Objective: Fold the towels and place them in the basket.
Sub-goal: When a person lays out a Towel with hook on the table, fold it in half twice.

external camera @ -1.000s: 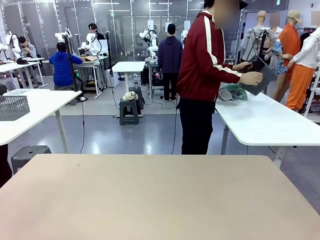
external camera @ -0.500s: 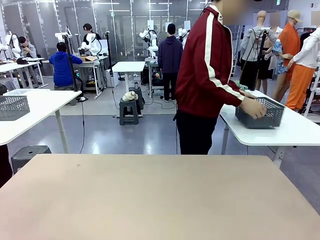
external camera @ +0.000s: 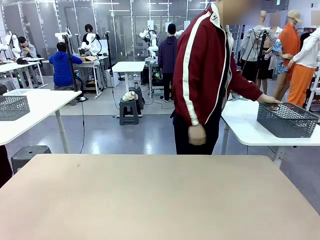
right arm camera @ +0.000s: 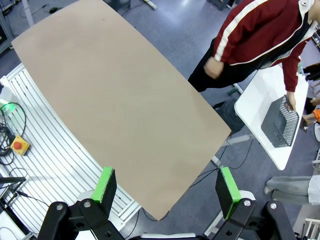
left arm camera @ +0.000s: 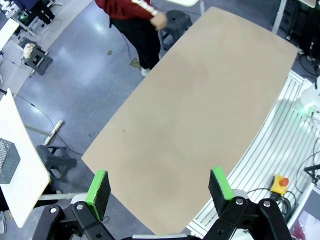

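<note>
Left hand [left arm camera: 159, 175] hangs high over the tan desk [left arm camera: 200, 115], jaws spread wide and holding nothing. Right hand [right arm camera: 166, 172] does the same above its own end. Both seem parked up there to leave the desk free for the person [external camera: 205, 75], since nothing to fold lies within reach. The basket [external camera: 287, 120] sits on a white side desk [external camera: 245, 125], well apart from both. The person's hand [external camera: 270, 99] rests on its rim, sliding it into place there.
</note>
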